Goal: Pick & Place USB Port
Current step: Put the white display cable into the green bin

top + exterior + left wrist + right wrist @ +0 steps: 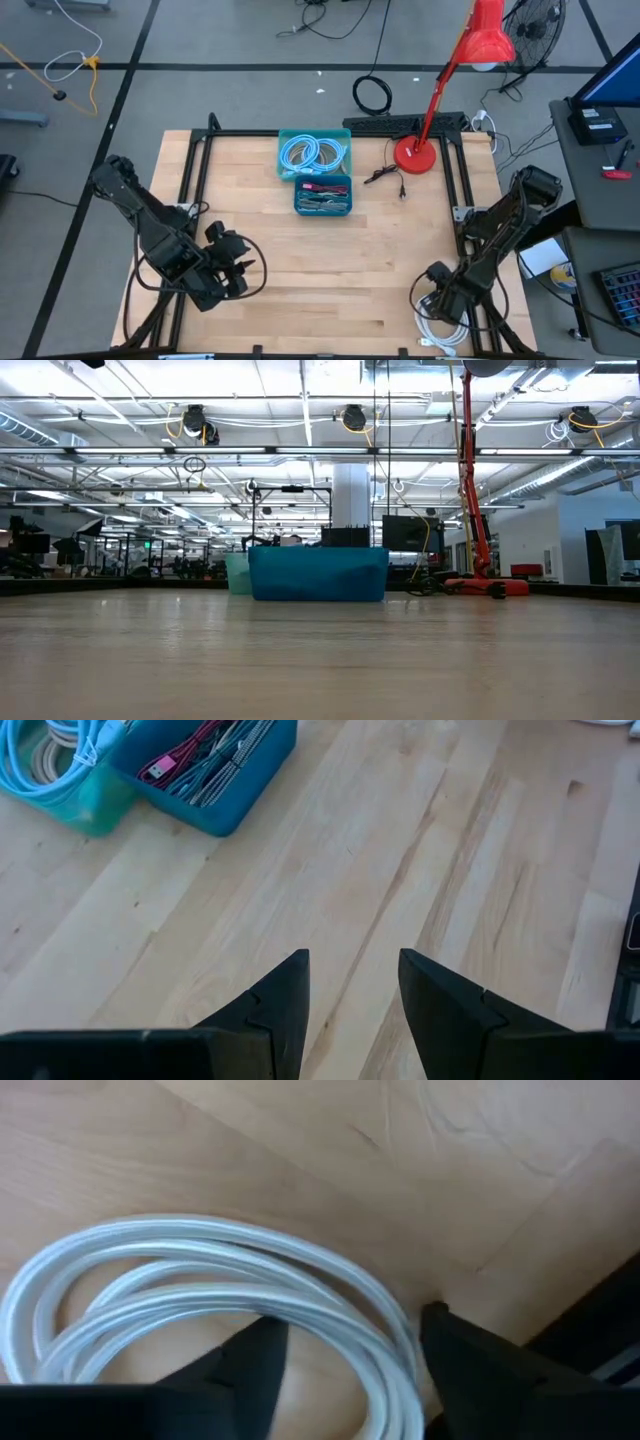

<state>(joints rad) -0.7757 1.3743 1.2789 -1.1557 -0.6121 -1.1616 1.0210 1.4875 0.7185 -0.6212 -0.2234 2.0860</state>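
Observation:
A coiled white cable (440, 328) lies on the table at its near right corner; it also shows in the right wrist view (200, 1290). My right gripper (438, 290) is low over it and open (345, 1345), with a finger on either side of the coil's strands. My left gripper (243, 266) is open and empty (353, 982) above bare wood at the near left. A blue bin (323, 196) of several cables and a teal bin (313, 153) holding a light blue coil stand at the far middle. My right gripper's fingers (250, 1360) stand on either side of several strands on one side of the white coil (370, 1320), coming from above. I cannot tell whether they touch the strands. The coil lies flat on the table.
A red desk lamp stands on its base (413, 155) at the far right, with a small black cable (385, 176) beside it. A black frame (195, 170) runs along the table's sides. The two bins also show in the low view (318, 575). Bare wood (330, 270) lies between the arms.

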